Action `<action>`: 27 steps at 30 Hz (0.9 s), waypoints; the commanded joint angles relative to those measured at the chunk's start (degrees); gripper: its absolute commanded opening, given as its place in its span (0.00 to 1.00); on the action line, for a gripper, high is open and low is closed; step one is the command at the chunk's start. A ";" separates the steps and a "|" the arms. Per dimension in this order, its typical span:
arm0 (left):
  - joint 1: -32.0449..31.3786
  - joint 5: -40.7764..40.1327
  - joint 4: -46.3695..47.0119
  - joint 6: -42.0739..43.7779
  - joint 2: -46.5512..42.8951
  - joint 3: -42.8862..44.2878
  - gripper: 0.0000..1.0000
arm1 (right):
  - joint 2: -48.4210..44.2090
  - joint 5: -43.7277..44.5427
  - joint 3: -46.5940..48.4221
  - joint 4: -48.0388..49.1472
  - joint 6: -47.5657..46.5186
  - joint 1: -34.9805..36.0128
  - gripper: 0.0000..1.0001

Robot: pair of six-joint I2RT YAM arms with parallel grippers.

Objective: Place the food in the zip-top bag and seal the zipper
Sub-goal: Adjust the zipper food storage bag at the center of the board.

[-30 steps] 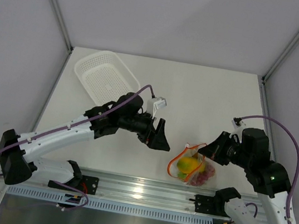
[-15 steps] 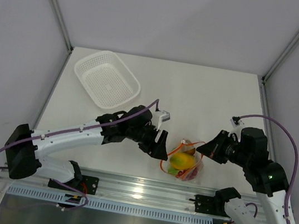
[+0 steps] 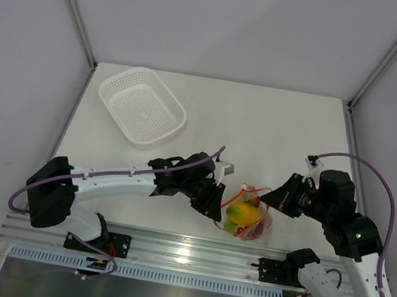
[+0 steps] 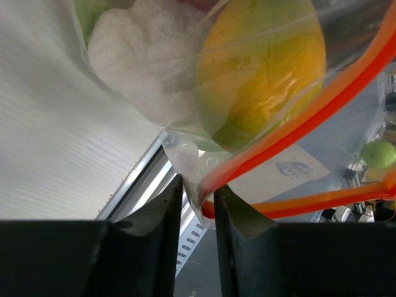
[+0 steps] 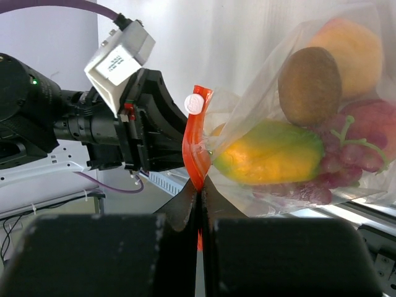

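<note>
While my right gripper [image 5: 199,197] pinches the zipper [image 5: 197,145], left gripper [image 4: 198,192] (jaws narrowly spread) straddles its end; missing it could spill food [image 5: 272,151]

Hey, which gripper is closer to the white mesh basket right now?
Left. The left gripper sits nearward and right of the white mesh basket, at the zip-top bag's left side; the right gripper is farther off, on the bag's right side.
</note>
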 commanded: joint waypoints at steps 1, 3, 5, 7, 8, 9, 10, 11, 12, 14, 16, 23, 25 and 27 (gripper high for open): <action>-0.55 1.89 2.31 0.05 1.62 2.53 0.26 | -0.78 -0.99 0.00 2.86 -0.07 0.28 0.00; -0.55 1.89 -0.23 1.37 3.21 6.29 0.04 | -0.78 -0.90 -0.18 2.86 -0.15 0.28 0.00; -0.55 1.63 -1.99 3.13 3.82 8.33 0.01 | -0.52 -1.07 -0.27 2.86 -0.33 0.28 0.00; -0.55 1.19 -3.75 5.14 3.83 12.71 0.00 | 0.18 -2.03 -0.36 2.69 -1.11 0.28 0.00; -0.46 0.58 -4.89 5.94 4.00 15.52 0.01 | 0.53 -2.39 -0.27 2.43 -1.56 0.28 0.00; -0.20 -0.21 -7.60 6.91 4.18 16.94 0.00 | 0.97 -2.65 -0.18 2.16 -1.91 0.28 0.00; -0.02 -0.66 -8.58 8.66 4.79 18.26 0.01 | 1.41 -3.27 -0.35 2.16 -2.35 0.28 0.00; 0.15 -0.40 -9.20 9.46 5.05 21.32 0.00 | 1.76 -3.53 -0.36 2.42 -2.52 0.37 0.00; 0.85 0.12 -9.99 10.25 5.49 22.22 0.01 | 1.94 -3.88 -0.53 2.86 -2.61 0.54 0.00; 2.17 3.27 -11.31 12.27 6.90 24.84 0.01 | 2.64 -5.20 -0.88 3.48 -2.27 0.81 0.00; 3.14 6.70 -11.67 14.72 8.56 26.26 0.01 | 2.91 -5.99 -1.58 5.58 -0.95 1.51 0.00; 4.11 17.70 -14.13 21.42 13.41 30.40 0.01 | 3.78 -5.30 -4.40 17.09 8.19 7.22 0.00; 4.11 19.81 -13.34 22.38 13.32 29.00 0.01 | 5.01 -3.72 -4.05 18.77 8.99 9.58 0.02; 4.29 21.57 -11.94 23.00 12.97 27.86 0.01 | 6.59 -3.54 -3.52 19.65 8.81 10.39 0.11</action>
